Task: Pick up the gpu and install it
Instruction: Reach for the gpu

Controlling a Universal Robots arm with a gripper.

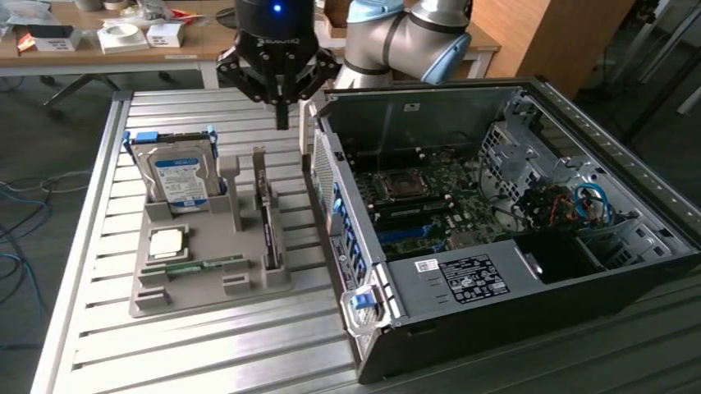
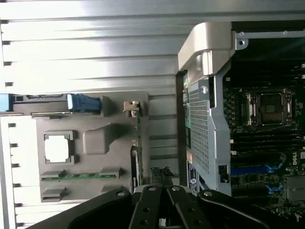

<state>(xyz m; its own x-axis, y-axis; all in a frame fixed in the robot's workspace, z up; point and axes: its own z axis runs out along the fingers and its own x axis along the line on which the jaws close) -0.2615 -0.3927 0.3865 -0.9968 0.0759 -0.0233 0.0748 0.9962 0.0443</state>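
The gpu (image 1: 266, 215) stands on its long edge in a slot of the grey holder tray (image 1: 208, 287), a thin tan-brown card with a dark edge. In the wrist view the gpu (image 2: 136, 152) shows edge-on. My gripper (image 1: 282, 121) hangs above the far end of the card, between the tray and the open computer case (image 1: 515, 271). Its fingers are pressed together and hold nothing. The gripper (image 2: 162, 175) tips lie just beside the card's edge in the wrist view. The motherboard (image 1: 422, 201) lies exposed inside the case, with blue slots (image 1: 408, 234).
The tray also carries a silver hard drive with a blue label (image 1: 179, 176), a square processor (image 1: 167, 240) and a green memory stick (image 1: 199, 265). All rest on a slatted metal table (image 1: 197, 353). A cluttered desk (image 1: 121, 41) stands behind.
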